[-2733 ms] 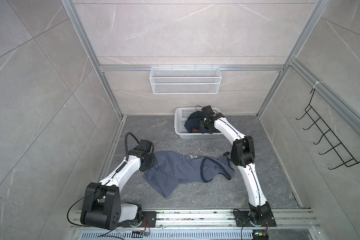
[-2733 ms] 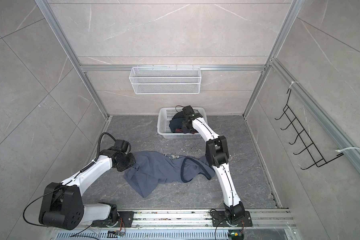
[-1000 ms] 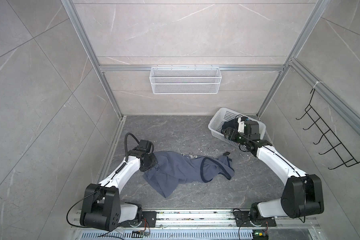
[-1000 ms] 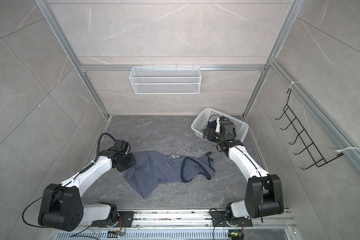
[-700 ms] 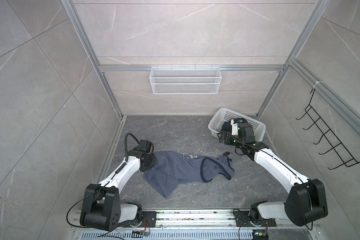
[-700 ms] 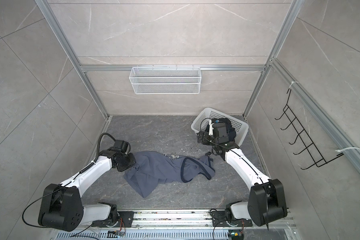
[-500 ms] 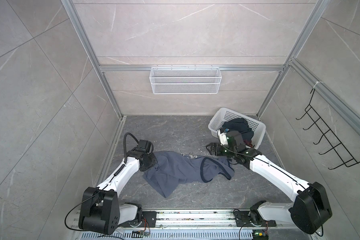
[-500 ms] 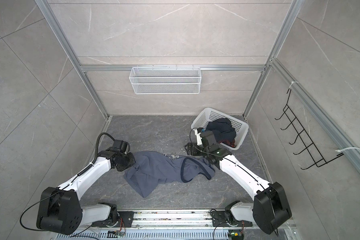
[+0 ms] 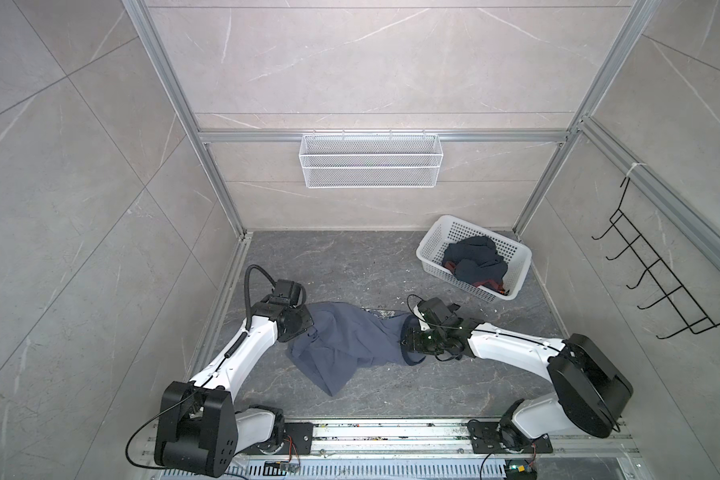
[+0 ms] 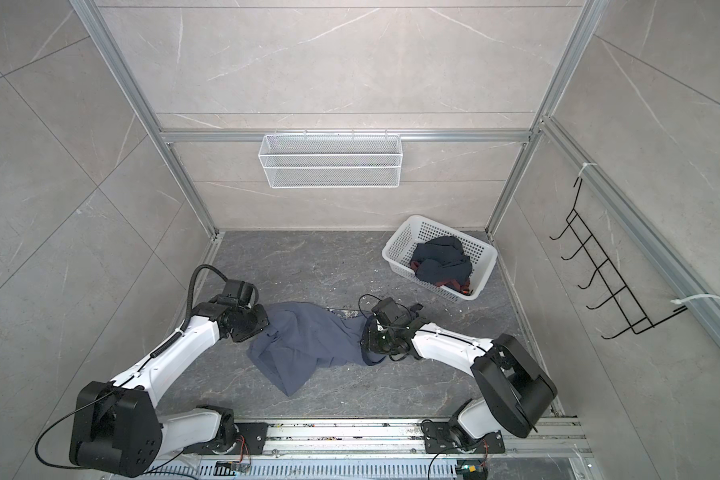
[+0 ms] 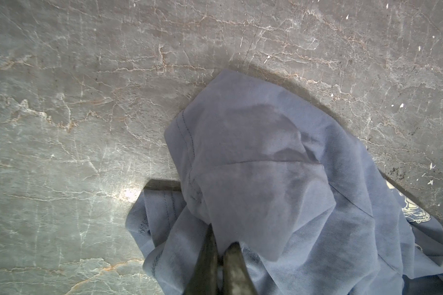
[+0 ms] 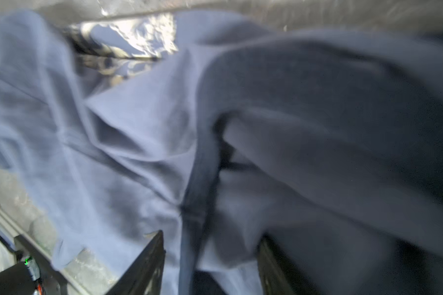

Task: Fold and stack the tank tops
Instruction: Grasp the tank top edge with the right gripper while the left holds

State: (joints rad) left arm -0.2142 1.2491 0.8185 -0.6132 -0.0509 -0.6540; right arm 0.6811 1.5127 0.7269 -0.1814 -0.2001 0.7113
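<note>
The slate-blue tank top [image 9: 346,345] [image 10: 304,345] lies crumpled on the grey floor in both top views. My left gripper [image 9: 308,328] [image 11: 221,237] is shut on its left edge, with bunched cloth draped over the fingertips. My right gripper [image 9: 406,345] [image 12: 211,237] is down at the top's right end. Its jaws stand apart astride a fold with a dark trimmed edge, fingers [image 12: 151,255] not pinching it. The dark navy tank top [image 9: 474,259] [image 10: 443,257], with maroon showing, is heaped in the white basket [image 9: 433,237] at the back right.
A white wire shelf [image 9: 371,166] hangs on the back wall. A black hook rack [image 9: 661,291] hangs on the right wall. The arms' metal base rail [image 9: 391,432] runs along the front. Small white flecks dot the floor [image 9: 350,266].
The basket has gone from back centre to back right. My right arm swung from the basket down to the blue top's right end, jaws narrowing. The left arm stayed put.
</note>
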